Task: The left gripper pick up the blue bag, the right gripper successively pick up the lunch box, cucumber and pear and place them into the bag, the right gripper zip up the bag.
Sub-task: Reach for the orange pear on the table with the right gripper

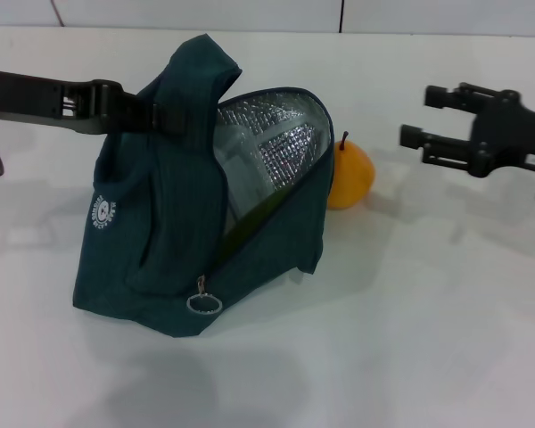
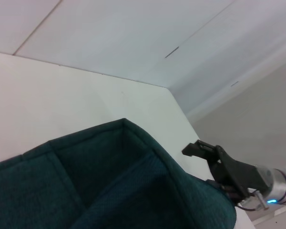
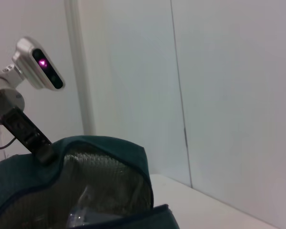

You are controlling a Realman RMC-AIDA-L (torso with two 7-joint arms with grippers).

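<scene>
Pear (image 1: pixel 350 174) between blue bag (image 1: pixel 169 223) and parted right gripper (image 1: pixel 419 116); apart.

- The blue bag (image 1: pixel 169 223) stands on the desk (image 1: pixel 410 339), held by its top flap, mouth unzipped toward the right, silver foil lining showing, ring zip pull hanging low in front.
- The pear (image 1: pixel 350 176), orange-yellow with a dark stem, sits upright just behind the bag's open edge.
</scene>
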